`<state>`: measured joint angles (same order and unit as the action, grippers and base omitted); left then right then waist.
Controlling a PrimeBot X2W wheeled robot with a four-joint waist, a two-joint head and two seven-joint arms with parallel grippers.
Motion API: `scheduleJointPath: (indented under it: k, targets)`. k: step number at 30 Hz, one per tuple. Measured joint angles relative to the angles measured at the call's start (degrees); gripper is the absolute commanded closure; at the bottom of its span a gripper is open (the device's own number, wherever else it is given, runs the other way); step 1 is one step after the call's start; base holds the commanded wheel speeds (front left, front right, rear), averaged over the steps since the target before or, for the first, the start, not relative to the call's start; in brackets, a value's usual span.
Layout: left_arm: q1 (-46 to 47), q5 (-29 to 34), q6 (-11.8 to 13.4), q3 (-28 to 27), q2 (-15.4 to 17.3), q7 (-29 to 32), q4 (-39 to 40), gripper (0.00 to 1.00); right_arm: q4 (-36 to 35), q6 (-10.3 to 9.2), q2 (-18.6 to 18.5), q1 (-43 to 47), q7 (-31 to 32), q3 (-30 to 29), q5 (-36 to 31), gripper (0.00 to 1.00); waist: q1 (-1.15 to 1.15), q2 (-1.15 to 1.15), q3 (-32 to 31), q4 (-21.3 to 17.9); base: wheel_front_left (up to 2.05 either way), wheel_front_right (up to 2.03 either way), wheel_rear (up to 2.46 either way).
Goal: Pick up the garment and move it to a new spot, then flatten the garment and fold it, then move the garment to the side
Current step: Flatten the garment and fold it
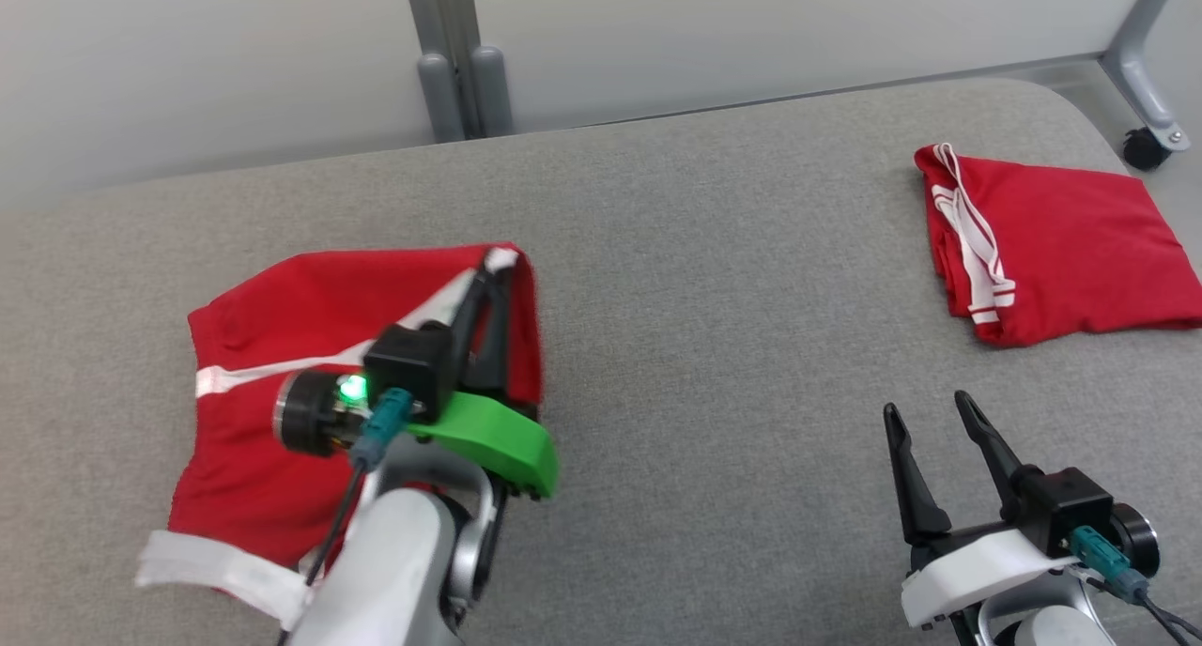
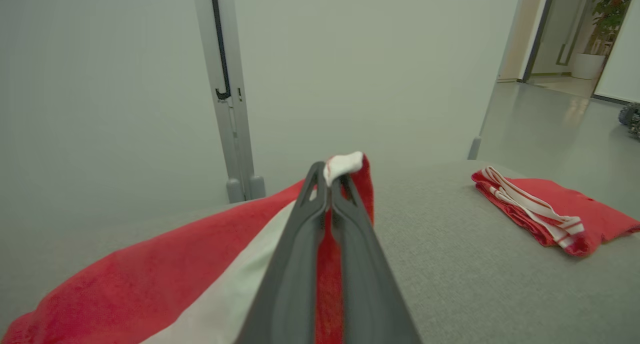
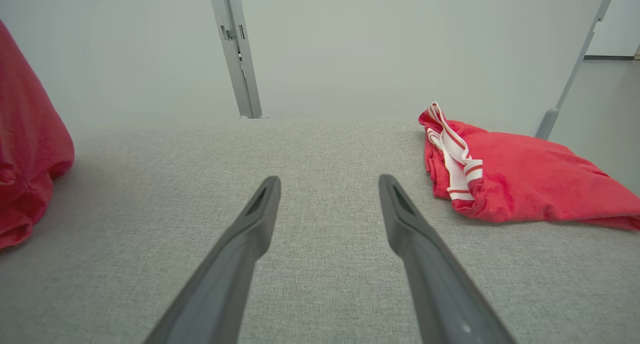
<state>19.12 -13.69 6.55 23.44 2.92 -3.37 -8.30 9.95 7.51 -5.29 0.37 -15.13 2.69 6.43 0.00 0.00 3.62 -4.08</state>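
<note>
Grey surface (image 1: 714, 346): left end effector (image 1: 496, 269) pinches a corner of the red garment (image 1: 282, 327), probably to drag it flat, right end effector (image 1: 930, 416) idles open.

A grey fabric table (image 1: 714, 280) stands before pale panels (image 1: 751, 36) joined by a grey post (image 1: 451, 54). A caster (image 1: 1146, 146) (black) rests on the glossy floor (image 2: 550, 129).
</note>
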Motion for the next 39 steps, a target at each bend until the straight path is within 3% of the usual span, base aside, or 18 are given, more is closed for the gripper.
scheduleJointPath:
  k: [2, 7, 13, 14, 15, 20, 24, 29, 34, 39]
  targets:
    - [0.32, -3.35, 0.10, 4.52, -0.07, -0.37, -3.32, 1.00, 0.32, 0.01, 0.19, -1.08, 0.00, 0.70, 0.07, 0.00, 0.00, 0.00, 0.50, -1.08, 0.00, 0.00, 0.00]
    - [6.45, -5.08, 0.86, 15.34, -0.11, -2.12, -10.51, 1.00, 0.91, 0.00, 0.67, -2.79, 0.00, 0.89, 0.48, 0.00, 0.00, 0.00, 2.18, -4.36, 0.00, 0.00, 0.00]
    - [13.63, -7.88, 1.91, 24.73, -0.16, -4.53, -17.64, 1.00, 1.60, 0.00, 1.41, -3.87, 0.00, 0.90, 0.65, 0.00, 0.00, 0.00, 4.83, -8.18, 0.00, 0.00, 0.00]
    - [14.25, -9.76, 2.10, 25.93, -0.15, -5.15, -18.04, 0.36, 1.80, 0.00, 1.49, -4.09, 0.00, 0.87, 0.66, 0.00, 0.00, 0.00, 5.33, -8.85, 0.00, 0.00, 0.00]
    - [14.54, -11.37, 2.11, 27.09, -0.14, -5.37, -18.49, 0.00, 1.89, 0.00, 1.58, -4.24, 0.00, 1.01, 0.74, 0.00, 0.00, 0.00, 5.72, -9.35, 0.00, 0.00, 0.00]
    - [14.71, -21.32, 0.47, 33.48, -0.21, -5.28, -18.15, 0.00, 2.08, 0.00, 1.99, -4.72, 0.00, 0.59, 1.00, 0.00, 0.00, 0.00, 8.12, -11.79, 0.00, 0.00, 0.00]
    - [15.17, -25.80, 0.57, 35.96, -0.21, -5.79, -16.86, 0.00, 1.90, 0.00, 2.22, -4.70, 0.00, -0.51, 0.96, 0.00, 0.00, 0.00, 9.43, -12.49, 0.00, 0.00, 0.00]
    - [16.21, -25.96, 4.61, 32.67, 0.62, -9.44, -16.94, 0.00, 1.44, 0.00, 2.27, -4.28, 0.00, -1.77, 0.42, 0.00, 0.00, 0.00, 9.32, -11.34, 0.00, 0.00, 0.00]
    - [14.95, -27.86, 9.16, 27.26, 8.62, -7.98, -16.25, 0.00, 1.00, 0.00, 2.04, -3.02, 0.00, -2.56, -0.04, 0.00, 0.00, 0.00, 7.91, -9.23, 0.00, 0.00, 0.00]
    - [12.23, -30.02, 10.89, 24.96, 18.52, -0.62, -13.14, 0.00, 0.70, 0.00, 1.37, -1.91, 0.00, -2.86, -0.22, 0.00, 0.00, 0.00, 6.67, -6.93, 0.00, 0.00, 0.00]
